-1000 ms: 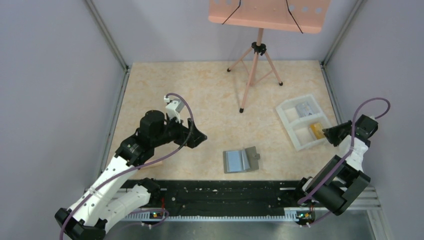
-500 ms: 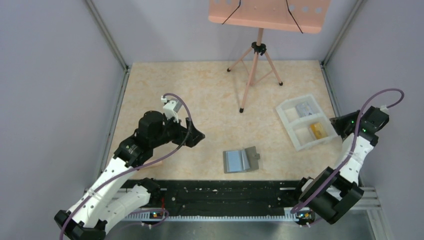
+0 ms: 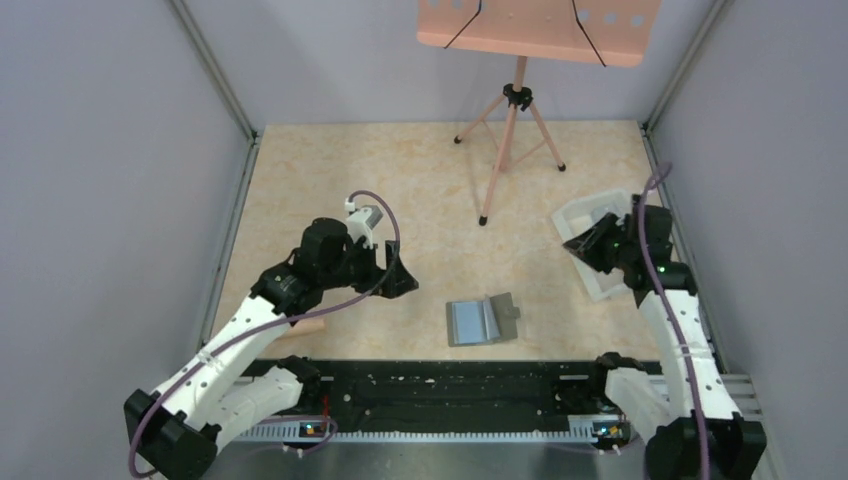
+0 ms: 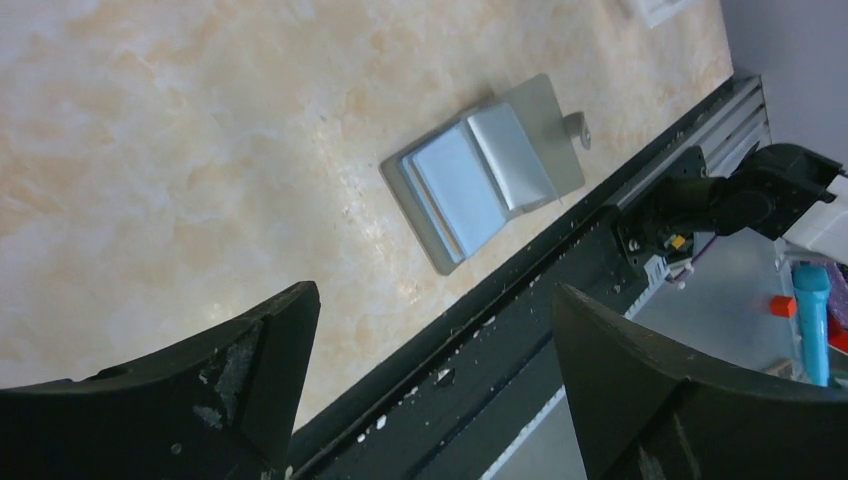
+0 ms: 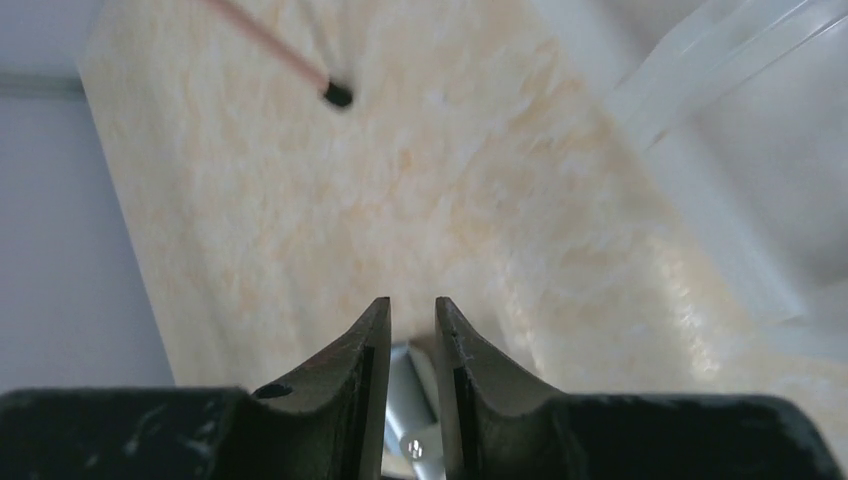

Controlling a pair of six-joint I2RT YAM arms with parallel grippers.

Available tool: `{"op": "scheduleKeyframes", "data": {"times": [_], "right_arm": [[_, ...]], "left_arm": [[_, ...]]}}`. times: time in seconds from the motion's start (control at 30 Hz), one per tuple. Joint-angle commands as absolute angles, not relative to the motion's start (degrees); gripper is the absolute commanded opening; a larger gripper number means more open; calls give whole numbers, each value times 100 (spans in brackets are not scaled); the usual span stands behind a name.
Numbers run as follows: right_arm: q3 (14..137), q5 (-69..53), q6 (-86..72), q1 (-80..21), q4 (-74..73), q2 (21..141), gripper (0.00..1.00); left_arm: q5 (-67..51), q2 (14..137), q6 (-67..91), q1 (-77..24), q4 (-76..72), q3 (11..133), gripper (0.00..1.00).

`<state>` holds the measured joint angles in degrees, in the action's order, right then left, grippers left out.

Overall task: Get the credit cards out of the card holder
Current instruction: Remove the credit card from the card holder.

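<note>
The card holder (image 3: 482, 320) lies open on the table near the front rail, dark grey with pale blue-grey pockets. It also shows in the left wrist view (image 4: 485, 175). No credit cards show in any view; my right arm hides the tray compartments. My left gripper (image 3: 405, 280) is open and empty, left of the holder and above the table; in its own view (image 4: 435, 300) the fingers stand wide apart. My right gripper (image 3: 580, 248) hangs over the white tray's left side, its fingers (image 5: 370, 350) almost together with nothing between them.
A white compartmented tray (image 3: 578, 213) sits at the right, blurred in the right wrist view (image 5: 700, 130). A pink music stand (image 3: 540, 25) on a tripod stands at the back, one foot (image 3: 483, 218) mid-table. A black rail (image 3: 450, 385) runs along the front edge.
My right arm has swung left from the tray's right side to over the tray, towards the middle. My left gripper has come down slightly. The card holder has not moved.
</note>
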<state>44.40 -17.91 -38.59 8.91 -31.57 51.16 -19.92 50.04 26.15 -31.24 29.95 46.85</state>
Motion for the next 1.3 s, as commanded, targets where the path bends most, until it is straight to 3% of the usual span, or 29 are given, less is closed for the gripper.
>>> {"op": "scheduleKeyframes", "data": {"times": [0.0, 0.3, 0.53, 0.87, 1.27], "right_arm": [[4095, -1257, -4295, -672, -3454, 4816, 24], [3316, -395, -5837, -3892, -2445, 4464, 29], [3921, 1129, -6160, -5940, -2177, 6062, 42], [5058, 2052, -5969, -6600, -2586, 8123, 76], [5215, 2707, -5863, -6671, -3329, 8567, 73]], "left_arm": [[-2577, 5273, 2860, -3109, 2854, 4379, 91], [-1405, 4663, 2932, -3106, 2952, 4109, 90], [-755, 4293, 2874, -3110, 3197, 4156, 91], [-653, 4084, 2909, -3110, 3237, 4138, 90], [-587, 4023, 2953, -3103, 3158, 4081, 91]]}}
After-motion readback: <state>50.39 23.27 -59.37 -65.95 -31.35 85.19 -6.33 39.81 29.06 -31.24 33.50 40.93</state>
